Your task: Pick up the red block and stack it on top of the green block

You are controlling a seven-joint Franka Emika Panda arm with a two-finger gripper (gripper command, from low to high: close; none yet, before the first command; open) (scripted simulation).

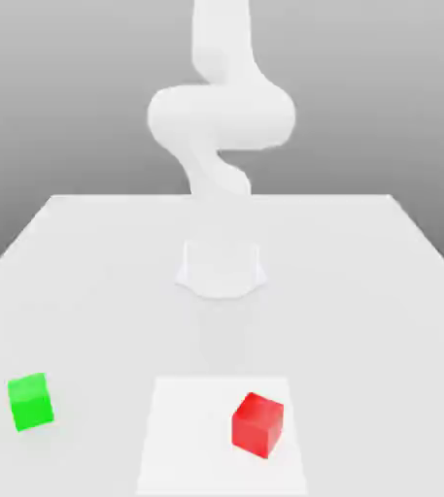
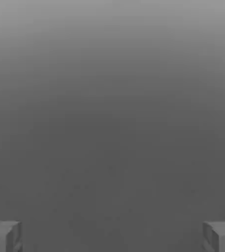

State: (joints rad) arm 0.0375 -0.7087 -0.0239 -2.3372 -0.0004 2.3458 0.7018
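The gripper (image 2: 112, 237) stands wide open and empty; the pick-up step is in hand, and the next move calls for aligning the jaws over the red block (image 1: 257, 425) on the white square, well apart from the green block (image 1: 31, 402).

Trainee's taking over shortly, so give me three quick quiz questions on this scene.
1. True or false: the red block sits on the pale square.
2. Which block lies nearer the exterior view's left: the red one or the green block?
3. Fill in: the pincer stands ____, with nothing between its fingers.

Key: 1. true; 2. the green block; 3. open
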